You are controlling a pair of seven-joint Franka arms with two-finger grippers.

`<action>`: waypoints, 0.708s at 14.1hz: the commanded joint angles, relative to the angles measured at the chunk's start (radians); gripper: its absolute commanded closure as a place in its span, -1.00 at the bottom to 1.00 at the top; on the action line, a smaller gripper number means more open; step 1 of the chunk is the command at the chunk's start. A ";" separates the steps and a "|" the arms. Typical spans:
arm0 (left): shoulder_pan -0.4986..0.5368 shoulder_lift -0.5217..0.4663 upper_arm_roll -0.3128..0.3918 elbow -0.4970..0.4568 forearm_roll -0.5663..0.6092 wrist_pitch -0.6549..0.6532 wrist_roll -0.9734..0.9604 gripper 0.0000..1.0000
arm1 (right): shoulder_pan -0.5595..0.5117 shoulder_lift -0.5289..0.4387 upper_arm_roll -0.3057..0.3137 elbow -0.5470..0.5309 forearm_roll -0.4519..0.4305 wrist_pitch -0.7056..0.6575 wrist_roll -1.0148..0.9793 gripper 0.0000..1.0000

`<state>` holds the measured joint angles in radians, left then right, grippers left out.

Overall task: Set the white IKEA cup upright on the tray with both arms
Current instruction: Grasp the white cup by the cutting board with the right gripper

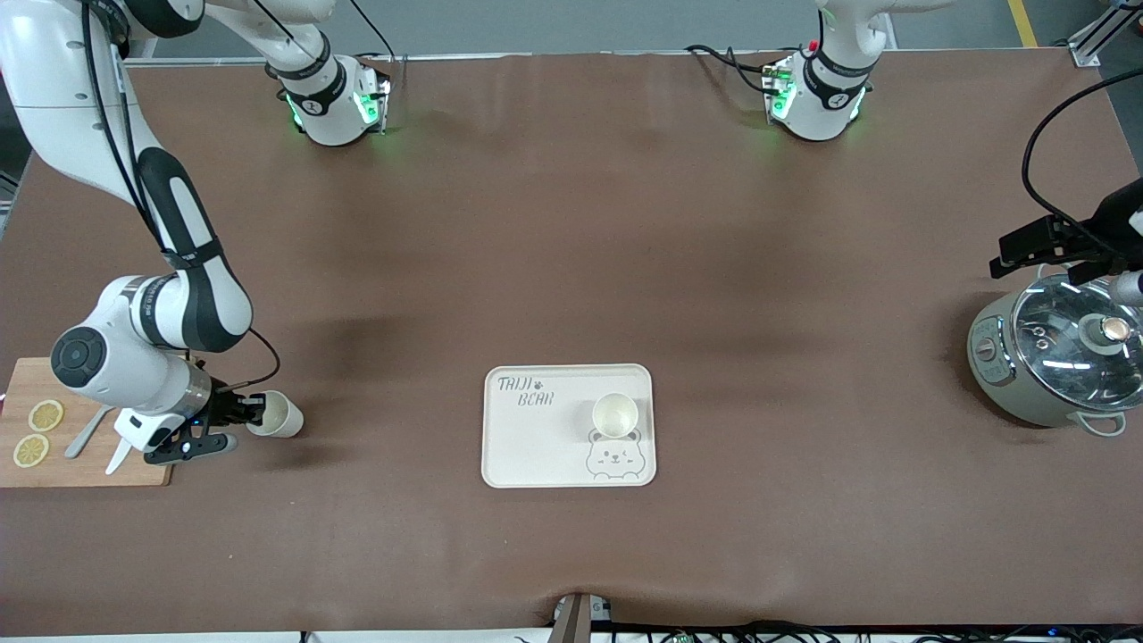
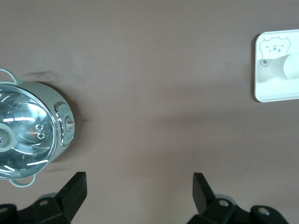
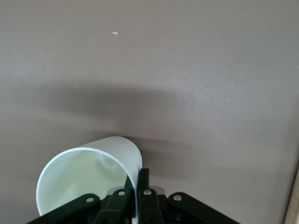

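The desk (image 1: 571,268) is covered with a brown mat. At the left arm's end of the desk stands a grey-green cooker (image 1: 1054,362) with a shiny glass lid (image 2: 18,135). The left gripper (image 2: 140,191) hangs over this cooker, and its fingers (image 2: 74,189) stand wide apart with nothing between them; this arm is moving.

Near the middle of the desk, toward the front camera, lies the cream tray (image 1: 527,446) with grey "TAIJI BEAR" lettering and a bear face. One white cup (image 1: 615,415) stands upright on the tray, just above the bear drawing.

At the right arm's end of the desk lies a wooden cutting board (image 1: 54,473) with two lemon slices (image 1: 37,432) and two light utensils on it.

Just beside this board a second white cup (image 1: 277,414) stands upright on the desk, well apart from the tray. The right gripper (image 1: 253,412) is low at this cup, and its fingers (image 3: 142,186) are pressed together on the cup's rim wall, one inside and one outside.
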<state>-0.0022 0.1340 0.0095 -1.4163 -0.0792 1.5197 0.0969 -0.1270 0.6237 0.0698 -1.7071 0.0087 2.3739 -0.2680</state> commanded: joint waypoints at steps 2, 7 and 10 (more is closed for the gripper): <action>-0.064 -0.048 0.035 -0.010 -0.005 -0.050 -0.017 -1.00 | 0.021 -0.062 0.028 0.058 0.011 -0.161 0.007 1.00; -0.061 -0.074 0.018 -0.010 0.073 -0.047 -0.017 -1.00 | 0.147 -0.065 0.067 0.162 0.010 -0.265 0.322 1.00; -0.059 -0.070 0.018 -0.009 0.087 0.002 -0.037 -1.00 | 0.260 -0.064 0.067 0.182 0.011 -0.262 0.546 1.00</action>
<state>-0.0582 0.0761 0.0284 -1.4158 -0.0177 1.4944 0.0784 0.0774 0.5561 0.1422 -1.5485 0.0173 2.1223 0.1533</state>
